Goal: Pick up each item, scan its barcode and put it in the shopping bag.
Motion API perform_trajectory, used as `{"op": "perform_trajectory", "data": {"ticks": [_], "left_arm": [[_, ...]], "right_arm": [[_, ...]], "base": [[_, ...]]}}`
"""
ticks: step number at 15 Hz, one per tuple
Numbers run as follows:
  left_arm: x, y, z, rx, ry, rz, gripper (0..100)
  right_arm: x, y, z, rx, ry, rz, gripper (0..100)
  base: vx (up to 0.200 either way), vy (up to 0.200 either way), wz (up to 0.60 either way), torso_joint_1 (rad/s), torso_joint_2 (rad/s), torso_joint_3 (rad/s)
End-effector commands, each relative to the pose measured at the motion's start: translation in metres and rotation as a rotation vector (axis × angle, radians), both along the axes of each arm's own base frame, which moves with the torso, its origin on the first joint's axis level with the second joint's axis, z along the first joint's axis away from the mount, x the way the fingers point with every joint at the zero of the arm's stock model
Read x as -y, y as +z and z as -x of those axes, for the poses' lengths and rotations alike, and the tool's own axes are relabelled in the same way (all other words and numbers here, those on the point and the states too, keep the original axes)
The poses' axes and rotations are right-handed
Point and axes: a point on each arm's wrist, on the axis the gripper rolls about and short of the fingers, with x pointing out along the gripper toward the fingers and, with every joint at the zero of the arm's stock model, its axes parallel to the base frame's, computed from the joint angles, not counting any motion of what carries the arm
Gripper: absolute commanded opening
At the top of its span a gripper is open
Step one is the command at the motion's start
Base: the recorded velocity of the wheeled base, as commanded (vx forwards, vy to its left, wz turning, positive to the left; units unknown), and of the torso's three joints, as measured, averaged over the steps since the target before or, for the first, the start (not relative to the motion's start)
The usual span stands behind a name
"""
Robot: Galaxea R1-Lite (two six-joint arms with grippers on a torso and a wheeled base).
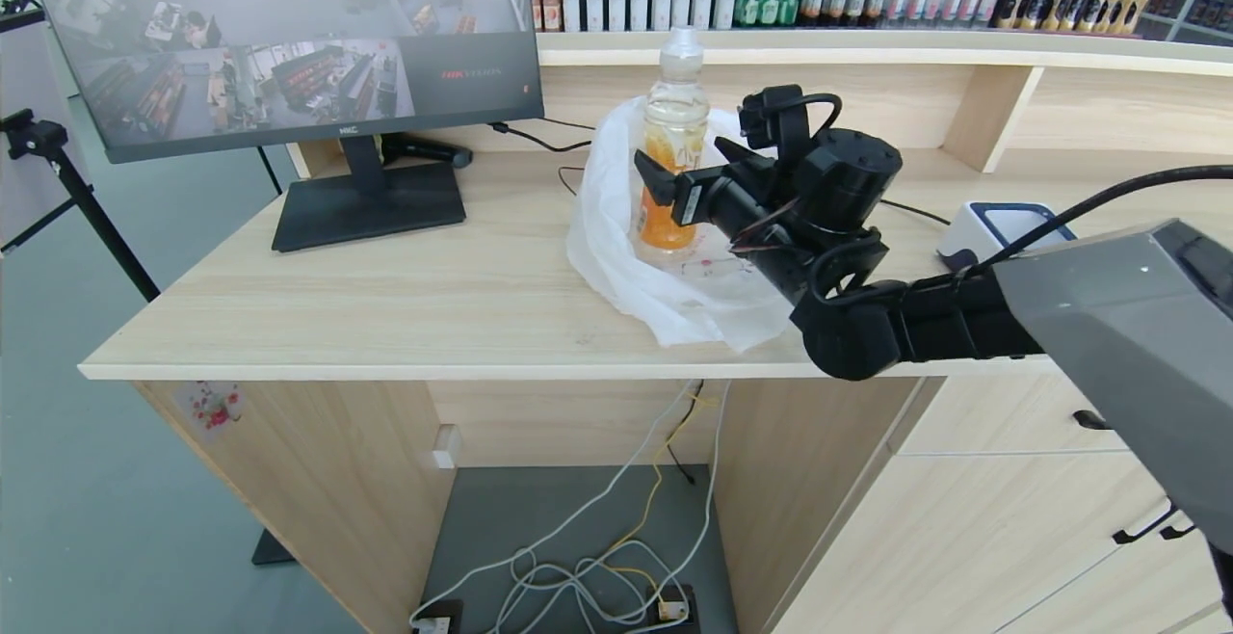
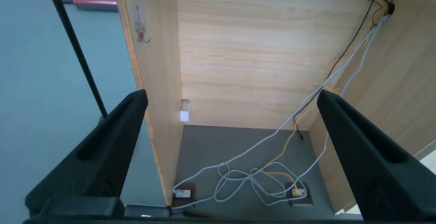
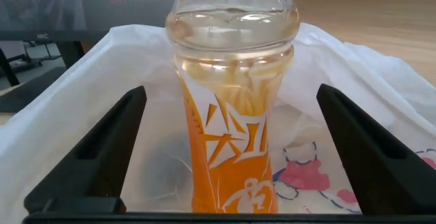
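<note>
1. Your right claw (image 3: pixel 231 98) is wide open, with one finger on each side of the bottle (image 1: pixel 674 133), not touching it.
2. Bottle stands upright inside the bag (image 1: pixel 616 268) on the counter (image 1: pixel 433 297).
3. Your left claw (image 2: pixel 231 101) is wide open, low under the counter edge, facing floor cables (image 2: pixel 259 176).

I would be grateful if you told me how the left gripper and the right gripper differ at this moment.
The right gripper is above the desk, at the shopping bag; the left gripper faces the space under the desk, where cables lie on the floor. The right gripper has the bottle standing between its fingers, apart from both; the left gripper has nothing between its own. Both are open wide.
</note>
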Motion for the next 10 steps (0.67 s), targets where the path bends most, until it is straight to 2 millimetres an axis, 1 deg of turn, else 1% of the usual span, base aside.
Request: {"op": "perform_trajectory", "data": {"ticks": [1,3,4,5,6,8,9,10], "left_arm": [[0.000,0.000,0.000,0.000,-0.001,0.000,100],[0.000,0.000,0.000,0.000,0.001,0.000,100],[0.000,0.000,0.000,0.000,0.001,0.000,100],[0.000,0.000,0.000,0.000,-0.001,0.000,100],[0.000,0.000,0.000,0.000,0.001,0.002,100],[0.000,0.000,0.000,0.000,-0.001,0.002,100],[0.000,0.000,0.000,0.000,0.002,0.003,100],[0.000,0.000,0.000,0.000,0.001,0.002,100]], "right_arm": [[0.017,0.020,0.033,0.021,0.008,-0.008,100],[0.025,0.023,0.046,0.030,0.008,-0.014,100],[0.028,0.020,0.058,0.050,0.009,-0.026,100],[0.028,0.020,0.065,0.069,0.014,-0.036,100],[0.035,0.017,0.078,0.103,0.002,-0.053,100],[0.046,0.016,0.098,0.140,-0.020,-0.070,100],[0.050,0.010,0.107,0.162,-0.021,-0.079,100],[0.053,0.000,0.115,0.170,-0.017,-0.080,100]], "base": [[0.000,0.000,0.00,0.000,0.00,0.000],[0.000,0.000,0.00,0.000,0.00,0.000],[0.000,0.000,0.00,0.000,0.00,0.000],[0.000,0.000,0.00,0.000,0.00,0.000],[0.000,0.000,0.00,0.000,0.00,0.000],[0.000,0.000,0.00,0.000,0.00,0.000],[0.000,0.000,0.00,0.000,0.00,0.000],[0.000,0.000,0.00,0.000,0.00,0.000]]}}
